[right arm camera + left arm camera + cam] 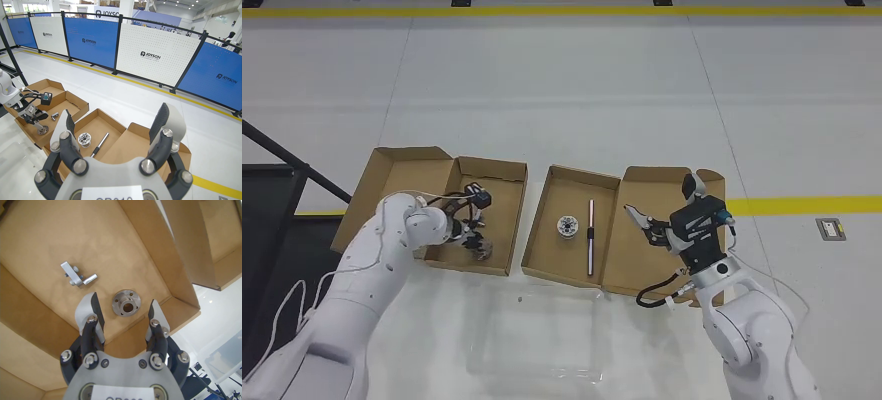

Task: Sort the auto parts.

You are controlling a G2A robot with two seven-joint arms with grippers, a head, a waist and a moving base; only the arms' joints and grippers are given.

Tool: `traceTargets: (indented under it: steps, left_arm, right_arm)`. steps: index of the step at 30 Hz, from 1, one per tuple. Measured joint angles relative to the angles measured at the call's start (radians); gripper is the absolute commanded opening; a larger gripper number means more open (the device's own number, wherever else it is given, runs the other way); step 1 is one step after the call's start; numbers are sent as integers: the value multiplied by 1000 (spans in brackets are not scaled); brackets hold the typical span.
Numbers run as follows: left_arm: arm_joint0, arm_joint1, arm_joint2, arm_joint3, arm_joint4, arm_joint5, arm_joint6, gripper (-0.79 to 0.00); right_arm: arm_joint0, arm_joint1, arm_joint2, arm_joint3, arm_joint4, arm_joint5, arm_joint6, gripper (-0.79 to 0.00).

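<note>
you are viewing the sorting of the auto parts at the left cardboard box (504,195). the left hand (124,299) is hanging inside this box, directly over the round flange (126,306), which is lying flat on the box floor near a corner with its bore facing up. the fingers (96,308) are standing wide apart, one to each side of the flange, and are gripping nothing. the tips are touching neither the part nor the cardboard. the angle bracket (77,276) with its screws is lying near the flange but apart from it, deeper in the same box.

judged from this pose, the step in hand is the handling of the flange at the left box. it is either a pick-up or a release, and the views are not settling which. if you are picking, the next move is calling for a short straight descent so the pads straddle the raised hub or the rim, then a firm closing clear of the near box wall. if you are releasing, it is calling for a straight lift out.

the right hand (116,108) is hanging above the flap of the right cardboard box (542,245), released wide and carrying nothing. in that box the spool (84,139) and the rod (100,144) are lying side by side, not touching.
</note>
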Motion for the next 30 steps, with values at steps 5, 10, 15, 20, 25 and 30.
traceTargets:
  steps: [5,10,15,20,25,30]
  left_arm:
    - [53,56,-116,-157,-43,-25,-18,-95]
    - [207,136,-315,-420,-149,1,-54,-3]
    - [443,201,-547,-759,-308,30,-84,0]
    - [641,232,-720,-953,-407,-66,25,0]
    - [744,246,-823,-954,-515,-154,125,0]
    - [785,255,-882,-902,-592,-241,174,-1]
  right_arm:
    - [0,0,0,0,0,0,0,0]
    - [0,0,0,0,0,0,0,0]
    - [0,0,0,0,0,0,0,0]
    - [0,0,0,0,0,0,0,0]
    - [0,0,0,0,0,0,0,0]
    - [0,0,0,0,0,0,0,-1]
